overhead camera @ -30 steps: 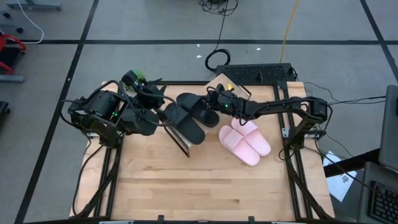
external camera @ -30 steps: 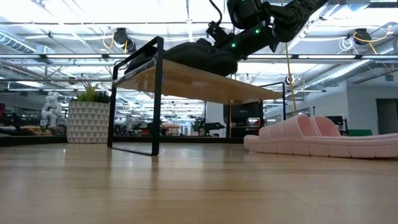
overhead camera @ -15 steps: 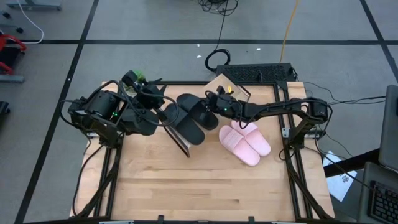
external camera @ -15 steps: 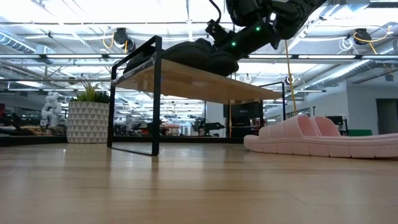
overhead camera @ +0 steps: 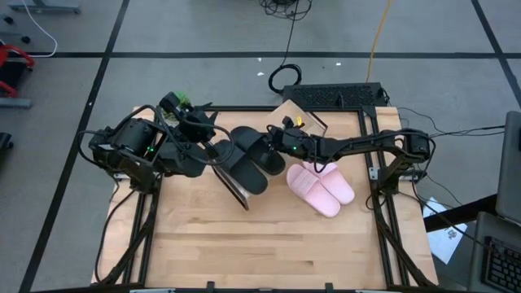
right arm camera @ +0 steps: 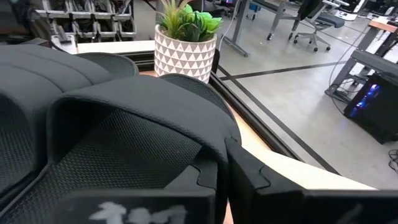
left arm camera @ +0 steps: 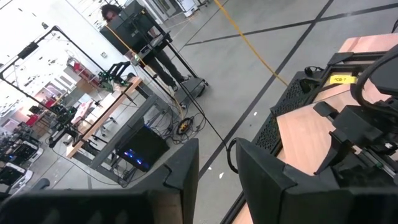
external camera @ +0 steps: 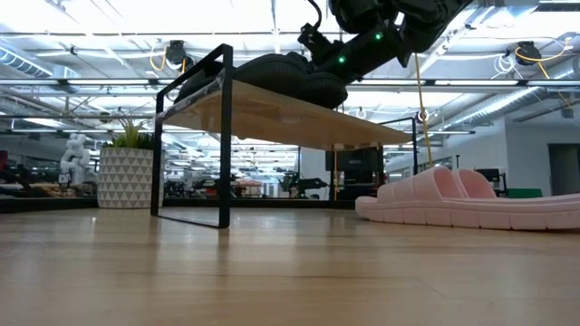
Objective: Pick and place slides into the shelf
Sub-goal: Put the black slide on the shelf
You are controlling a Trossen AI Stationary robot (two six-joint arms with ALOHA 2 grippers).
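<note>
At frame centre, my right gripper is shut at the wide strap of a black slide lying on the tilted wooden shelf; my left gripper, part-open, grips the shelf's end.

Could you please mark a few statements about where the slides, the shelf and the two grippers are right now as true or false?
1. The black slides lie on the shelf. True.
2. The pink slides are on the shelf too. False: they lie on the wooden table, to the right of the shelf.
3. The right gripper is at the black slides, its fingers shut at the nearer one's strap. True.
4. The left gripper holds a pink slide. False: it is at the shelf's left end, far from the pink pair.
5. A potted plant stands beyond the shelf. True.
</note>
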